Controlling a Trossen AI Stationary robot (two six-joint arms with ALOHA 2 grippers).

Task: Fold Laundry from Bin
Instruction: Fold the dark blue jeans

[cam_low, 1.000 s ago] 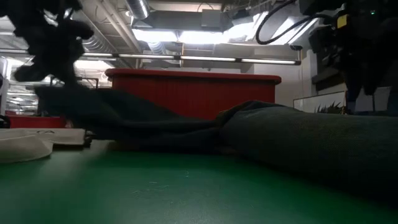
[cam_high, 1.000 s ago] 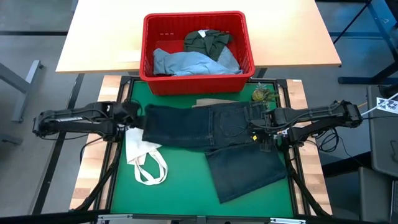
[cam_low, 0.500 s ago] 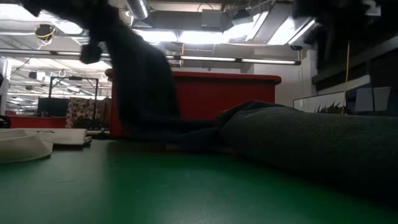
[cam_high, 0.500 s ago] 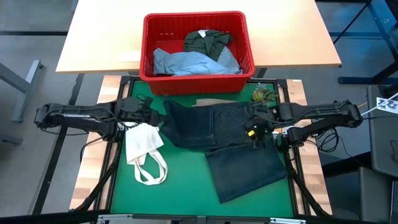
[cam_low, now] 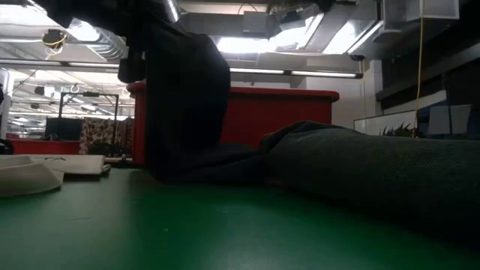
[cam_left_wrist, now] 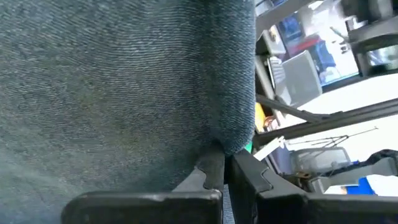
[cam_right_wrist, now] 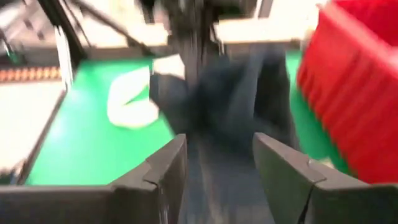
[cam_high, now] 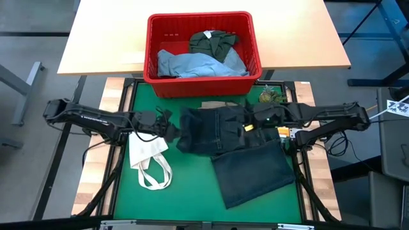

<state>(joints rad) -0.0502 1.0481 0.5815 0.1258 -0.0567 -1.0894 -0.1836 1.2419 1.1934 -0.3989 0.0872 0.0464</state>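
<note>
Pinching a leg end of the dark navy jeans [cam_high: 217, 131], my left gripper [cam_high: 171, 131] lifts it over the green mat while my right gripper [cam_high: 254, 123], fingers spread, hovers opposite above the waistband. Folding looks barely begun to me: beyond us, light blue jeans [cam_high: 192, 64] and an olive-green piece [cam_high: 213, 42] wait in the red bin [cam_high: 254, 39].

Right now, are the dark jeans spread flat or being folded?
Being folded: the left end effector, shut, lifts one end of the dark jeans above the green mat.

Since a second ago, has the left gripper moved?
Yes. The left gripper, shut on the dark jeans, has carried their edge rightward, away from the white bag, toward the table's middle.
</note>
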